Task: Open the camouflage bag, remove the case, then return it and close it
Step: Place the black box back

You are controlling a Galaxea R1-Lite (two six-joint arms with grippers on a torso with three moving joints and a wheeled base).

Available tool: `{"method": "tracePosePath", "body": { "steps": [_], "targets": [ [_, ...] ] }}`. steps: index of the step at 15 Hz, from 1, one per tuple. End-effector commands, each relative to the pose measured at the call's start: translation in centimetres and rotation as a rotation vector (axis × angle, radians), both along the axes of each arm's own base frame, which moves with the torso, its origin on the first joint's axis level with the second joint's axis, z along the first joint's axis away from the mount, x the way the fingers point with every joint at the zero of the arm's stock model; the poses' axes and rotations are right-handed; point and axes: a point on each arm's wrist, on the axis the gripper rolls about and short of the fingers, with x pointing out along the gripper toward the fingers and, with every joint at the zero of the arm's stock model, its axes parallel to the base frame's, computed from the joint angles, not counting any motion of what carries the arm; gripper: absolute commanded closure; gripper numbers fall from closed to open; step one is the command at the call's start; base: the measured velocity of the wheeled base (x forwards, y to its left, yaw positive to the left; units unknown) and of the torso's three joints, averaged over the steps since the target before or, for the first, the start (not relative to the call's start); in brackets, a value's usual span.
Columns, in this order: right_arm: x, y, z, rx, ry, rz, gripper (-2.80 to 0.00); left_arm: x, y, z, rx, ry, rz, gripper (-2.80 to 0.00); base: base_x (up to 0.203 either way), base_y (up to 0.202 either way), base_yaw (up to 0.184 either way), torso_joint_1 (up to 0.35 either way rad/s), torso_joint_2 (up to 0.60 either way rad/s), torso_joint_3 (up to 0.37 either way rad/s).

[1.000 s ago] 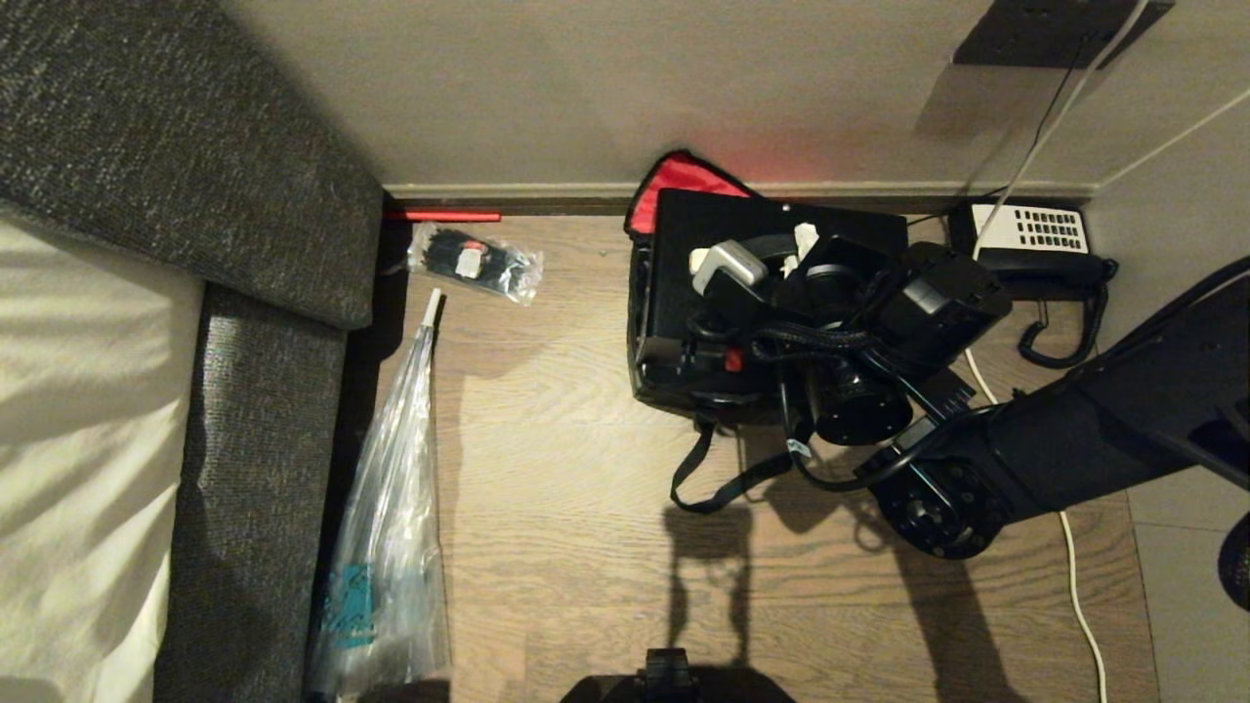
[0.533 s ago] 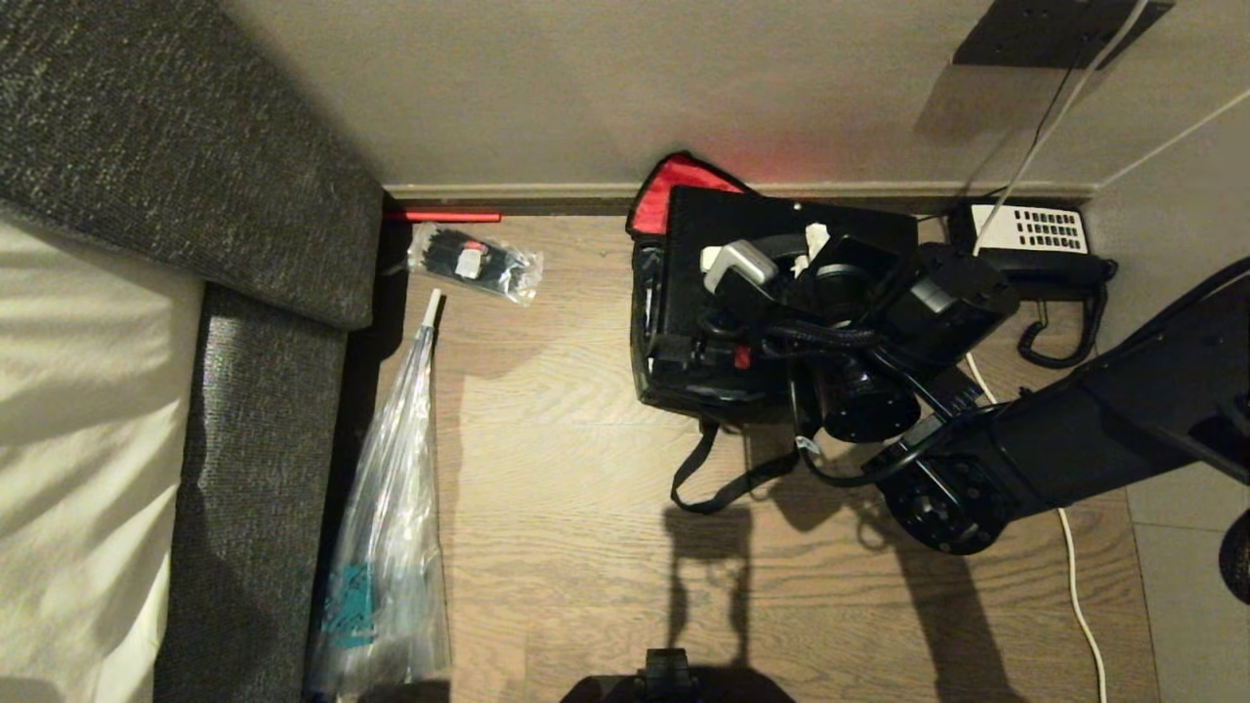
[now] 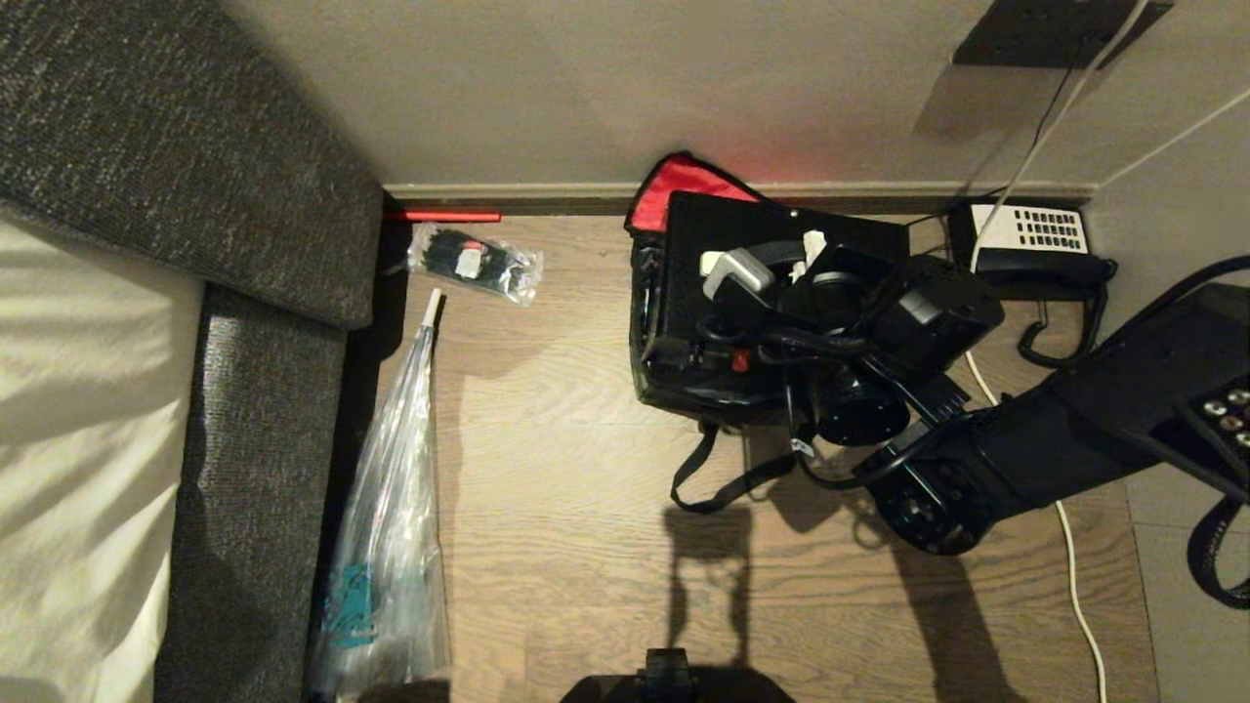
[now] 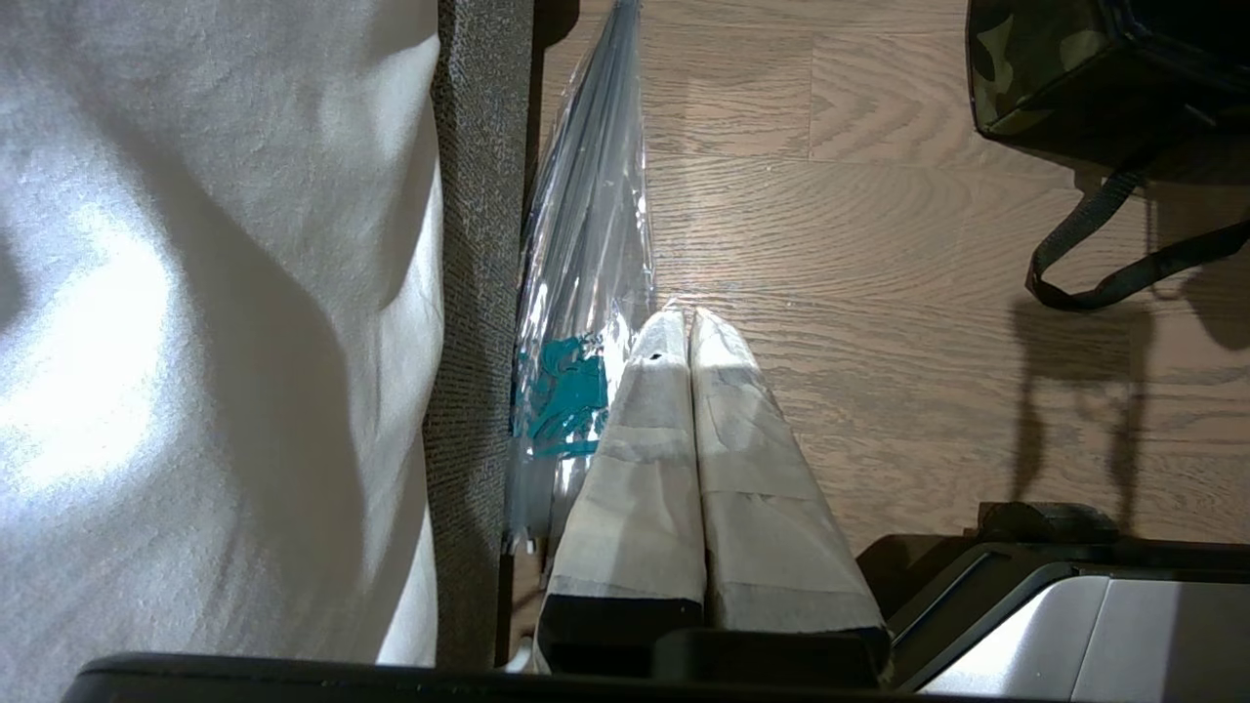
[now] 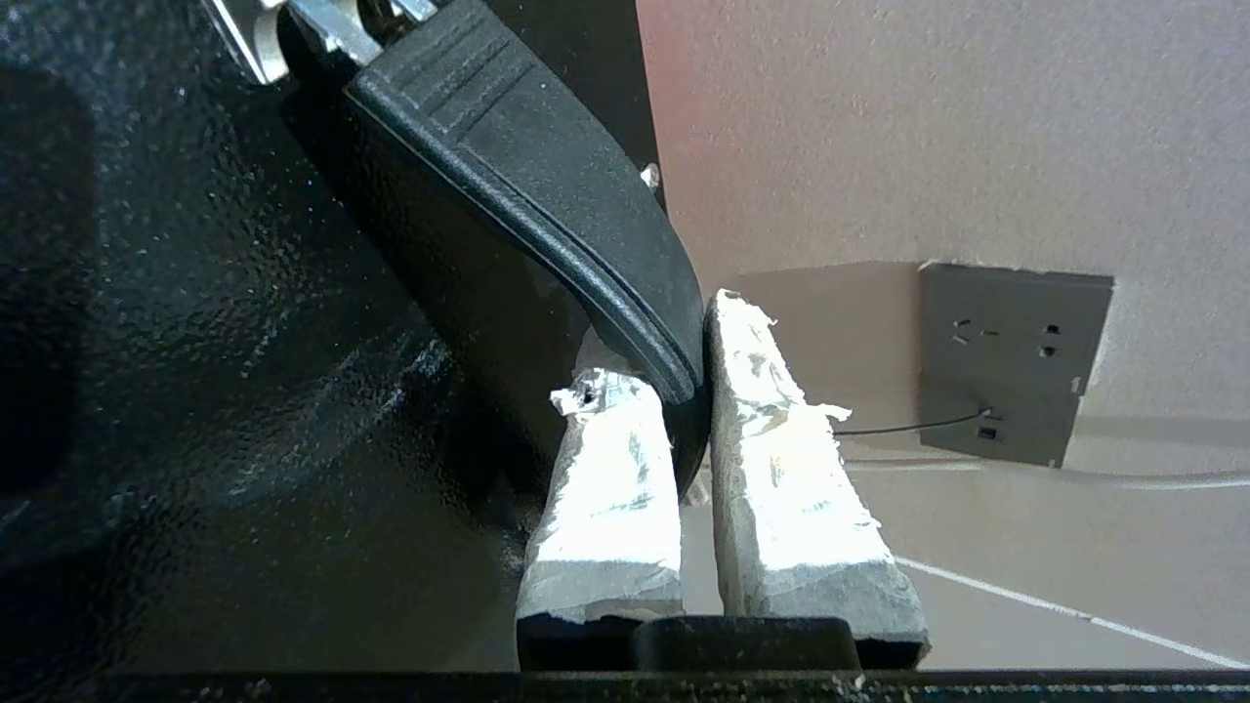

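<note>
Floor: wood planks [image 3: 547, 469] meeting a pale wall, with the camouflage bag [image 3: 674, 386] standing against the skirting, its red-lined lid [image 3: 674, 186] thrown back.
Case: the case [image 3: 781, 234] stands upright in the bag's mouth, most of it above the rim (its carry handle [image 5: 547, 215] shows in the right wrist view).
Right hand: the right hand [image 5: 688, 391] is clenched on that handle, above the bag.
Change: over the last second the case has barely shifted, edging slightly away from the bag's left wall.
Meaning: judged a slow point, either mid-lift or mid-return; the frames do not say which.
Left hand: the left hand [image 4: 684, 327] hangs closed and empty, well left of the bag beside the clear plastic bag [image 4: 586, 293].
</note>
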Motion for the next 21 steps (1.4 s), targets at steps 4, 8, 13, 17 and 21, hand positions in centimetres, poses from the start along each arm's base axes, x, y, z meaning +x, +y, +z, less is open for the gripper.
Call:
{"method": "tracePosePath", "body": {
  "steps": [4,8,13,17,21],
  "targets": [
    [0.7,-0.3,-0.8,-0.017,0.012,-0.023,0.0,0.0,0.0,0.0,0.0,0.003,0.0,0.0,0.0,0.0,0.0,0.0,0.0,0.0],
    [-0.1,-0.8,0.7,-0.011,0.001,-0.025,0.0,0.0,0.0,0.0,0.0,0.003,0.0,0.0,0.0,0.0,0.0,0.0,0.0,0.0],
    [0.0,-0.9,0.3,-0.014,0.006,-0.024,0.0,0.0,0.0,0.0,0.0,0.003,0.0,0.0,0.0,0.0,0.0,0.0,0.0,0.0],
    [0.9,-0.3,-1.6,-0.032,0.042,-0.022,0.0,0.0,0.0,-0.1,0.0,0.004,0.0,0.0,0.0,0.0,0.0,0.0,0.0,0.0],
    [1.8,-0.1,-3.2,-0.044,0.062,-0.028,0.0,0.0,0.0,0.0,0.0,0.003,0.0,0.0,0.0,0.0,0.0,0.0,0.0,0.0]
  ]
}}
